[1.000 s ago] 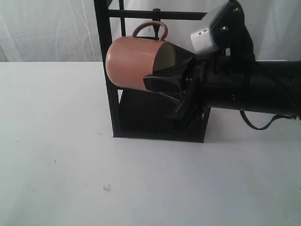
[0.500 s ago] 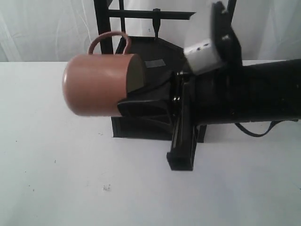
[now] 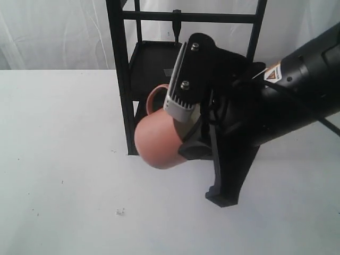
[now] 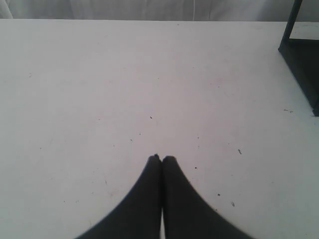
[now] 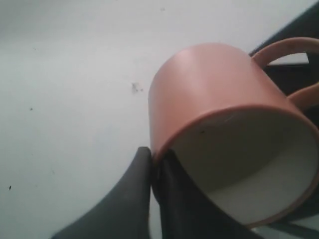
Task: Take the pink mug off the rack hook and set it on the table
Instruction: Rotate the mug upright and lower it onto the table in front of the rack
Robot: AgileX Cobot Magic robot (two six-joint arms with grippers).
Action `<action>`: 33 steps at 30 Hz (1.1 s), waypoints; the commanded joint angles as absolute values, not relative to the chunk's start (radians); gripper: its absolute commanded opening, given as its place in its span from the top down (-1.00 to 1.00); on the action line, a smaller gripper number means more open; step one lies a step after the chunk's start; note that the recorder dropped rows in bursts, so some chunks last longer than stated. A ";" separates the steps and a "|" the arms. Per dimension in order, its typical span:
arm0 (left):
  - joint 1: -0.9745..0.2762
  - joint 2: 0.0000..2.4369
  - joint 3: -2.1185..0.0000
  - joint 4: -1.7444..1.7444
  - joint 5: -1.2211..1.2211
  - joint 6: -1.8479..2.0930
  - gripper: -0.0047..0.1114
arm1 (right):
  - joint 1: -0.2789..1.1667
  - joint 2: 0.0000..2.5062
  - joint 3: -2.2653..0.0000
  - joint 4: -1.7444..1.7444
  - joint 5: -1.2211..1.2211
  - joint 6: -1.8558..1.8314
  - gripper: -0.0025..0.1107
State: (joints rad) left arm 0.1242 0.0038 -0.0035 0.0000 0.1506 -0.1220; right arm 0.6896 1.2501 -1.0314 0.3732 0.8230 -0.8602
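The pink mug [image 3: 158, 141] hangs tilted well above the table [image 3: 58, 159], in front of the rack [image 3: 118, 79], with its handle [image 3: 154, 98] toward the rack. My right gripper [image 5: 155, 155] is shut on the mug's rim [image 5: 199, 119], one finger outside the wall and one inside the cream interior [image 5: 249, 169]. In the exterior view the right arm [image 3: 276, 101] covers the mug's mouth. The rack hook [image 3: 177, 24] hangs bare from the top crossbar. My left gripper [image 4: 161, 158] is shut on nothing above bare table, away from the mug.
The rack's black base corner [image 4: 301, 55] shows at the edge of the left wrist view. A small speck of debris [image 3: 120, 212] lies on the table in front of the mug. White curtain [image 3: 53, 32] backs the scene.
My right gripper has carried the mug off the hook, swung it left, then brought it down and tipped it base-downward, still well above the table. The left gripper shows no earlier view.
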 commanded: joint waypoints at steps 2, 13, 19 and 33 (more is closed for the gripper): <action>0.116 0.000 0.000 0.000 0.150 -0.128 0.92 | 0.692 1.260 -1.069 0.294 0.943 -0.697 0.96; 0.116 0.000 0.000 0.000 0.150 -0.128 0.92 | 0.692 1.509 -1.110 0.274 0.905 -0.622 0.96; 0.116 0.000 0.000 0.000 0.150 -0.128 0.92 | 0.692 1.571 -1.110 0.271 0.849 -0.539 0.96; 0.116 0.000 0.000 0.000 0.150 -0.128 0.92 | 0.692 1.673 -1.104 0.278 0.684 -0.541 0.96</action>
State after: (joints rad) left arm 0.1242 0.0038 -0.0035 0.0000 0.1506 -0.1220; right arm 0.6896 1.6624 -1.1058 0.2744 0.6955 -0.5422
